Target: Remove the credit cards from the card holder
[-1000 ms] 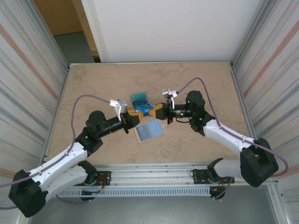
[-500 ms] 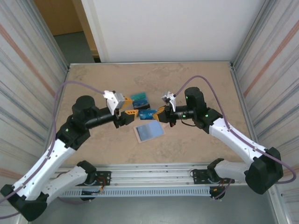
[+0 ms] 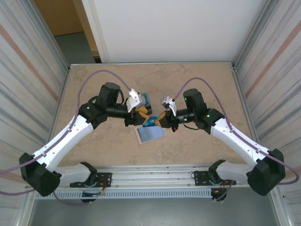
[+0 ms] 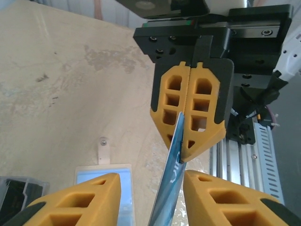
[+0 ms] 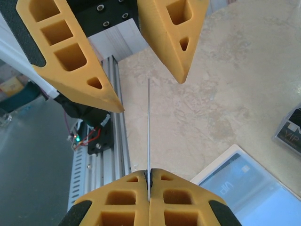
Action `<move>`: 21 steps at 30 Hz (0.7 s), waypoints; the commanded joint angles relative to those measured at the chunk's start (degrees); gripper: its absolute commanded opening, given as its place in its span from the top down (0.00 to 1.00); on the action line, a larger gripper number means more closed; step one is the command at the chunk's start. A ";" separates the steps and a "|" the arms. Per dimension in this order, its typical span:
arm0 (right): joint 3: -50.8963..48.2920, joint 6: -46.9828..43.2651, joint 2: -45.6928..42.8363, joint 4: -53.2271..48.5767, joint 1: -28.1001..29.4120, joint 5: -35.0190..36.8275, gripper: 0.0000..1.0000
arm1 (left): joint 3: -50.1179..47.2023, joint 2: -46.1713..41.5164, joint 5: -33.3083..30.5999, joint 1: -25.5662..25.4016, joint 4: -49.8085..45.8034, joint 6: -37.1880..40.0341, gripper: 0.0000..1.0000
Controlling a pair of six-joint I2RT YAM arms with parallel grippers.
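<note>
My right gripper point(image 5: 149, 176) is shut on a blue credit card point(image 5: 148, 127), which I see edge-on above the table. From the other side, my left gripper point(image 4: 149, 182) is open around that credit card point(image 4: 170, 188); the card passes between its fingers with a gap on each side. In the top view the two grippers, left point(image 3: 140, 116) and right point(image 3: 159, 121), meet tip to tip over the table's middle. The card holder point(image 3: 150, 134) lies flat below them, pale blue face up, small tab point(image 4: 103, 151) at one edge. A stack of credit cards point(image 3: 141, 100) lies beyond it.
The dark stack of cards point(image 5: 289, 128) is close to the holder point(image 5: 247, 188). An aluminium rail point(image 3: 155, 172) runs along the table's near edge. Corrugated walls close in both sides of the marbled tabletop point(image 3: 197, 80).
My left wrist has turned, so its gripper now reaches the card from the upper left. Its jaws have changed width. My right gripper stayed shut on the card and barely shifted.
</note>
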 commanded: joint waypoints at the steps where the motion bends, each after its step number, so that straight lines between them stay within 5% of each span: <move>1: 2.37 -1.69 -0.16 -1.27 0.32 -0.56 1.00 | 2.49 1.40 3.94 -0.85 -4.03 3.72 0.60; 10: 2.81 -1.80 0.62 -1.14 0.36 -1.38 0.99 | 2.05 3.46 2.89 -1.36 -5.30 5.00 0.60; 14: 2.71 -1.71 0.42 -1.08 0.33 -1.05 0.98 | 2.32 4.57 3.15 -1.36 -5.77 5.66 0.84; 19: 2.40 -1.35 0.35 -0.75 0.30 0.39 0.98 | 2.79 5.91 3.20 -1.36 -7.00 6.49 1.00; 21: 2.21 -0.71 0.23 -0.48 0.20 1.92 0.87 | 2.91 6.05 2.09 -1.36 -7.10 6.57 1.00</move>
